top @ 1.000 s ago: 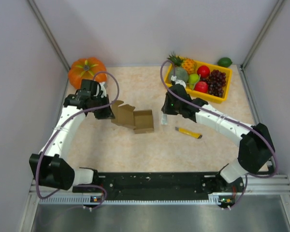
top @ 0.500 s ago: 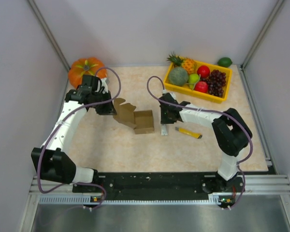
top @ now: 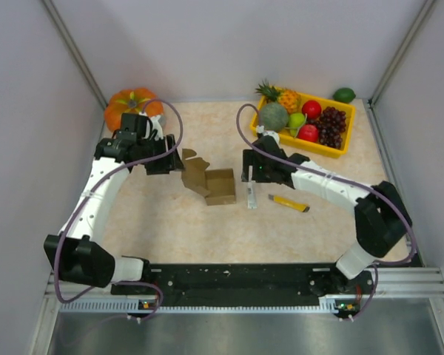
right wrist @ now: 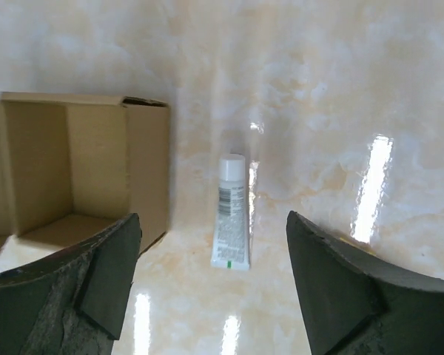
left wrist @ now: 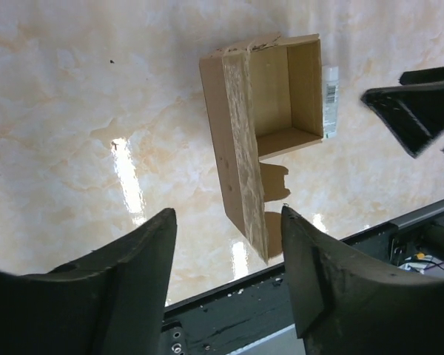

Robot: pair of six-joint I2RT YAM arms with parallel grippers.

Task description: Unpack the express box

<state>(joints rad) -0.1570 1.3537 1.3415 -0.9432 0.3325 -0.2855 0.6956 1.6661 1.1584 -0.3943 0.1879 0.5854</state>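
The box [top: 211, 181] sits on the tabletop [top: 207, 229] near its middle, between the two arms. It stands open with its mouth up, and its flaps splay out toward the left and far side. The left wrist view shows its plain cardboard inner walls and one long flap [left wrist: 244, 177] reaching out from its edge.

The left gripper [top: 176, 164] hangs just left of the box, close to the flaps. Its fingers [left wrist: 133, 281] are spread apart and grip nothing. The flap shows in the gap between them but lies below, apart from both.

The right gripper [top: 250, 171] hovers just right of the box, at its far corner. Its fingers [right wrist: 333, 281] stand wide apart and hold nothing. Below it a small white tube [right wrist: 231, 212] lies flat on the tabletop, just right of the box and not touching it. It has a white cap and a green mark at its other end.

A yellow knife [top: 288, 203] lies to the right of the tube, near the right arm.

A pumpkin [top: 129, 103] sits in the far left corner, behind the left arm. A yellow tray [top: 333, 151] of fruit stands at the far right, and a green fruit [top: 344, 95] lies just beyond it.
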